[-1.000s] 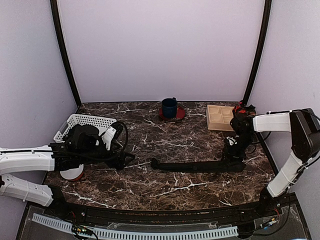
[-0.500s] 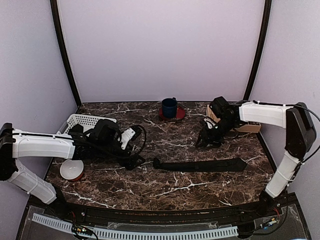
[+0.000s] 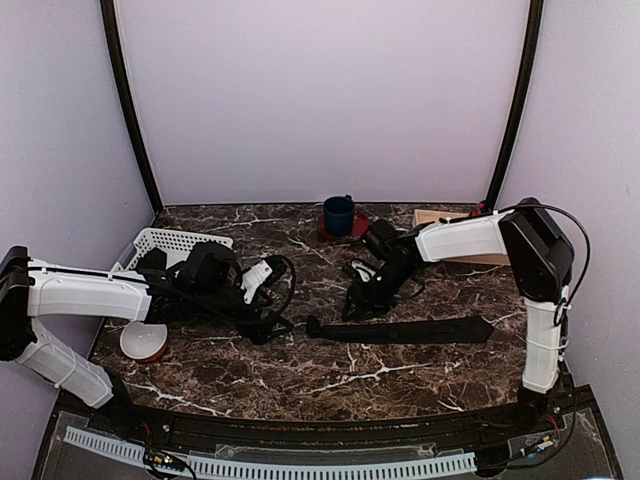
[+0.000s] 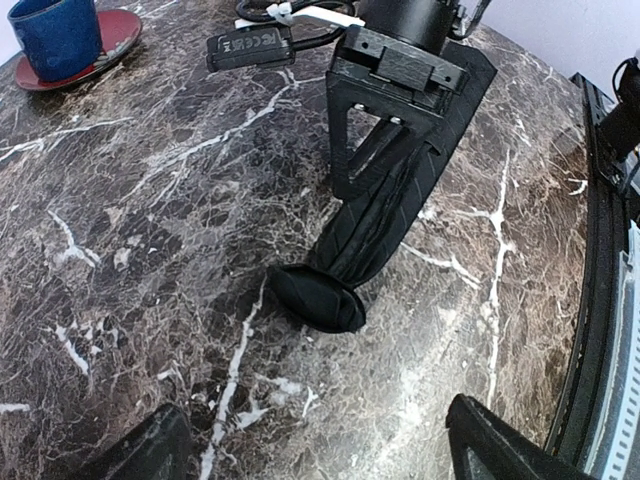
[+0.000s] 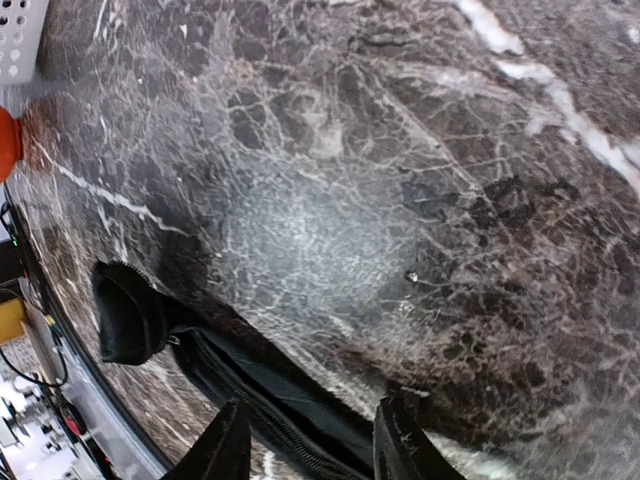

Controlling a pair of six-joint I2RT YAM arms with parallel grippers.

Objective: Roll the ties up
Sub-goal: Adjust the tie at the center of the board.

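From above, one black tie lies flat on the marble bench. It runs parallel to the near edge across the middle and right, with its wide pointed end toward the right edge. The left gripper is raised just off the tie's narrow end. The right gripper leans down onto the same end from the far side. A blue mug stands on a red saucer by the far edge. A wooden tray sits in the far right corner, partly behind the right arm. A white basket rests near the left edge, with a bowl nearer the front.

The left wrist camera shows the left gripper released: its fingers are spread wide with only bare marble between them. Ahead, the tie ends in a small rounded lump of fabric. The right gripper stands over the strip just behind that lump. The mug and saucer show at the far left.

In the right wrist view, the right gripper has its jaws parted, and the tie passes diagonally between the fingers. I cannot tell whether the pads touch the cloth. A corner of the basket shows at the upper left.
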